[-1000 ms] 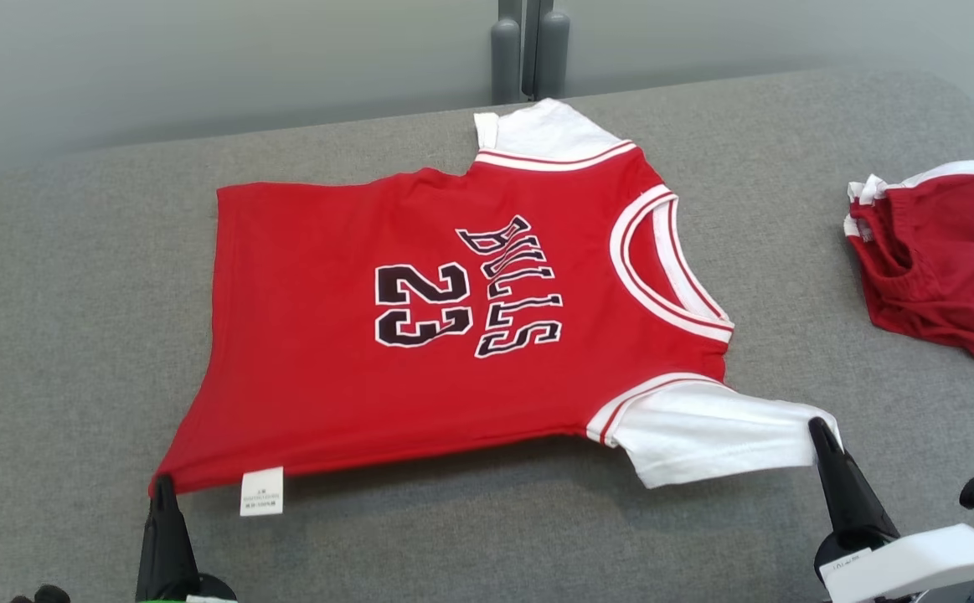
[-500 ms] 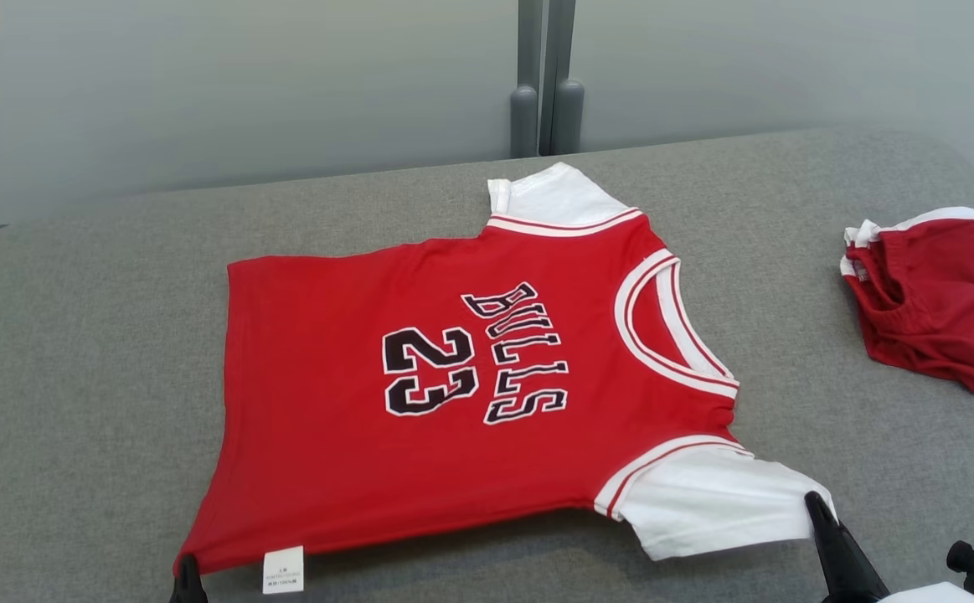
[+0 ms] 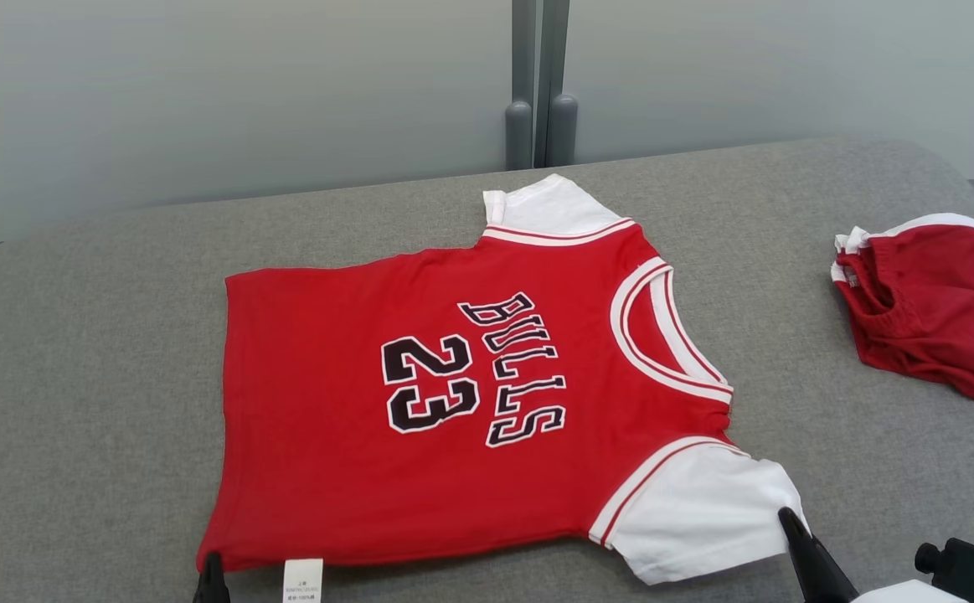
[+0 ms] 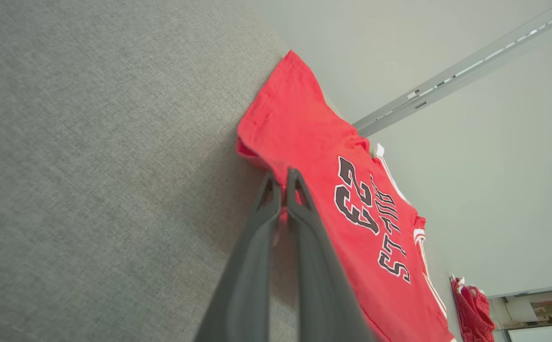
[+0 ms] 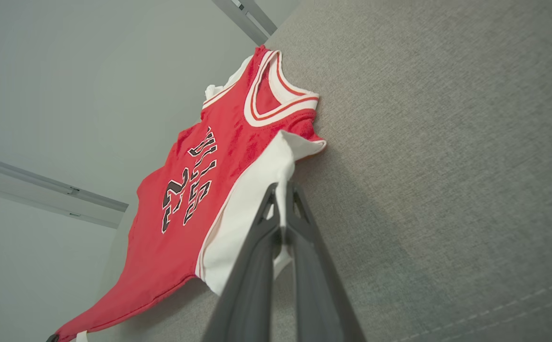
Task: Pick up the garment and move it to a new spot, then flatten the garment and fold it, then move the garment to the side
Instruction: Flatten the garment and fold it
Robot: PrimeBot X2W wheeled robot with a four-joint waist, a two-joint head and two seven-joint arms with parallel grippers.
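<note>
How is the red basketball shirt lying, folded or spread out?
Spread out. The red jersey with white sleeves lies open, number and both sleeves showing.

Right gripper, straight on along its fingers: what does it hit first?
The white sleeve that the right gripper is shut on; past it, probably the red body of the jersey, though depth is unclear.

Along the head view's bottom edge the left gripper [image 3: 214, 563] and right gripper [image 3: 786, 517] are cut off just below their fingertips. The white label [image 3: 302, 579] on the hem of the jersey [image 3: 319, 469] is cropped there too, its print too small to read. A second red garment [image 3: 930, 327] runs off the right edge.
</note>
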